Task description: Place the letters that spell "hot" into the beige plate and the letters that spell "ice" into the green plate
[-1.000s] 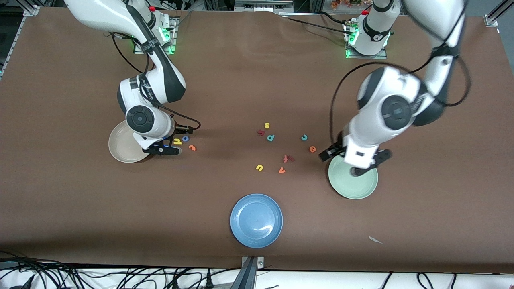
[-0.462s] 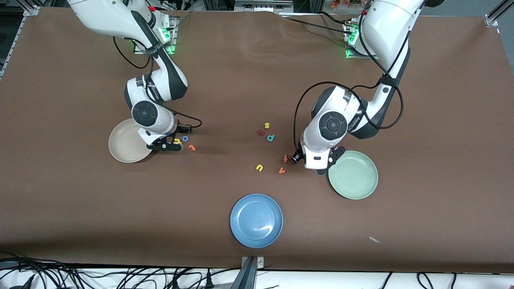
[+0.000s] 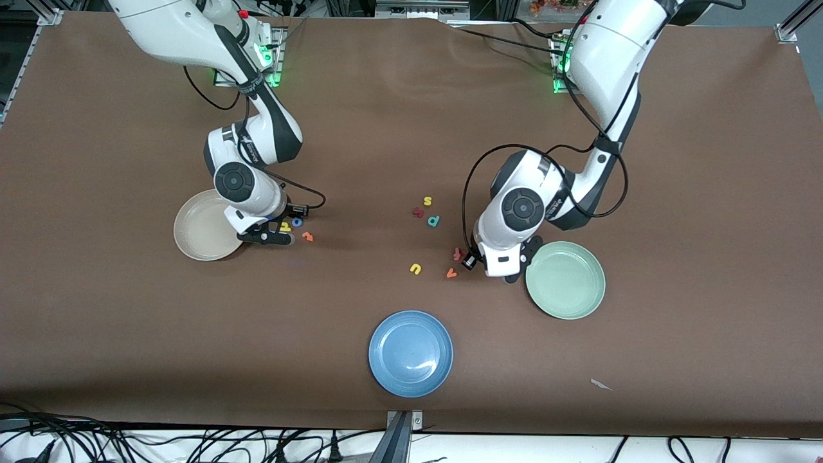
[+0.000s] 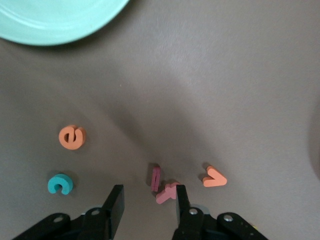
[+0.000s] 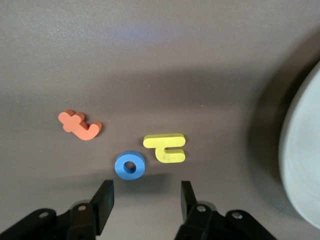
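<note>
Shows a brown bench (image 3: pixel 386 128) w/ two white robot arms, both reaching low over small foam letters. Finds the right hand (image 5: pixel 145 200) just above the bench beside the round cream-beige shallow plate (image 3: pixel 196 228), toward the right arm's end; fingers partly apart, gripping nothing, w/ the blue ring-shaped o (image 5: pixel 130 165) just ahead of the gap, the yellow h (image 5: pixel 165 147) touching or nearly touching it, and the orange t (image 5: pixel 80 125) a little apart. Finds the left hand (image 4: pixel 148 205) equally low next to the round pale mint-green shallow plate (image 3: pixel 569 283); fingers partly apart, holding nothing, w/ the dark maroon bar i (image 4: pixel 155 178) just ahead of the gap and a pinkish-red f-shaped letter (image 4: pixel 167 192) crowding one finger. Places the orange e (image 4: pixel 72 137) and teal c (image 4: pixel 60 184) near each other, between hand and green plate; an orange v (image 4: pixel 214 177) close by. Leaves both plates empty, so prob. the first pick on each side: lower, centre on the o and the i, close w/o catching the h or the f. Hides the e and c under the left arm in the front view; cuts off both plates in the wrist views; leaves finger-to-f contact unclear. Also on the bench: a round blue plate (image 3: pixel 410 352), plus a yellow u (image 3: pixel 415 269), yellow s (image 3: pixel 427 201) and teal d-shaped letter (image 3: pixel 434 220).
</note>
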